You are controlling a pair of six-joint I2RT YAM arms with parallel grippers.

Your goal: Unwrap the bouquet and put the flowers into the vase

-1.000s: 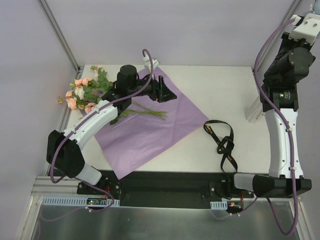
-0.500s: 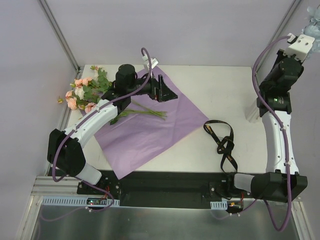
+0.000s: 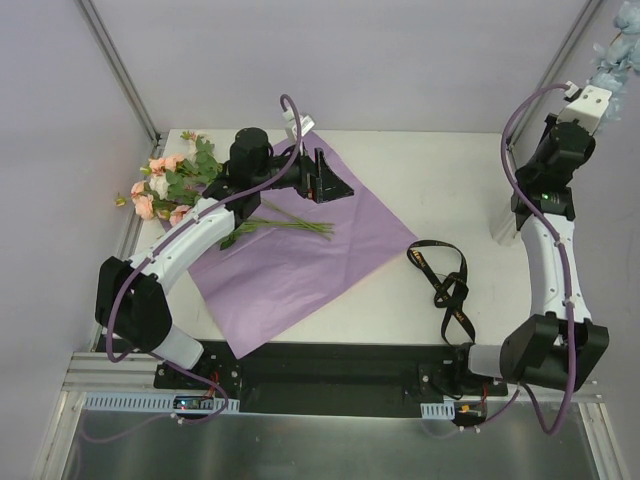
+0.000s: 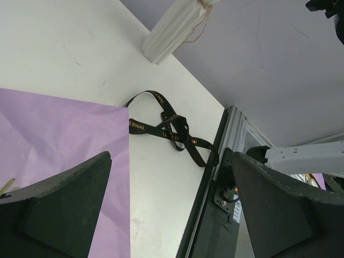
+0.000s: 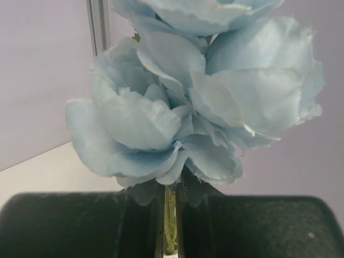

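Observation:
Loose flowers (image 3: 168, 185), peach-pink and cream with green leaves, lie at the table's left edge, their stems (image 3: 290, 227) resting on the flat purple paper (image 3: 290, 260). My left gripper (image 3: 325, 180) hovers open over the paper's far corner with nothing between its fingers (image 4: 54, 209). The cream ribbed vase (image 3: 503, 218) stands at the right, partly behind my right arm; it also shows in the left wrist view (image 4: 174, 29). High at the upper right, my right gripper (image 3: 603, 88) is shut on the green stem (image 5: 170, 220) of a pale blue flower (image 5: 199, 102).
The black ribbon (image 3: 445, 280) lies in loops on the white table right of the paper, also seen as the ribbon (image 4: 172, 129) in the left wrist view. Metal frame posts (image 3: 120, 70) rise at the back corners. The table's black front rail (image 4: 207, 215) runs below.
My right arm has come down and to the left, carrying the blue flower away from the top corner. The left gripper's jaws have spread wider and shifted only slightly.

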